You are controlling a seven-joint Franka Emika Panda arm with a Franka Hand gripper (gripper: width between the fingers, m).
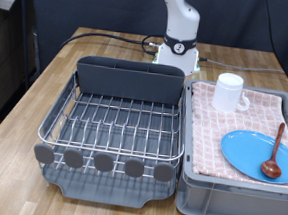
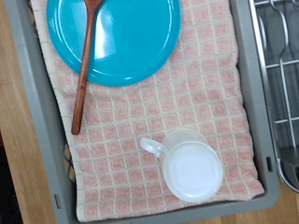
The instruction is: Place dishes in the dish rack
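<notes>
Grey plastic is forming the rack (image 1: pixel 109 175), which is sitting on the wooden table (image 1: pixel 46 80) at the exterior view's left; its wire grid (image 1: pixel 117 126) is carrying nothing, its cutlery box (image 1: pixel 129 81) is standing at the 12 o'clock edge and its knobs (image 1: pixel 103 162) are lining the 6 o'clock edge. Just beside it, at 3 o'clock, a crate (image 1: pixel 237 195) lined with pink checked cloth (image 1: pixel 245 124) is holding all three dishes. From the crate's middle the mug (image 1: pixel 228 92) is standing upside down at about 12 o'clock, and the plate (image 1: pixel 251 154) is lying flat at about 5 o'clock. A spoon (image 1: pixel 274 155) is resting with its bowl on the plate and its handle reaching out over the cloth. No part of the gripper is showing in either view, so I cannot tell how its fingers are standing; the wrist view is looking down on the plate (image 2: pixel 121 37), spoon (image 2: pixel 85 65) and mug (image 2: pixel 190 168)
</notes>
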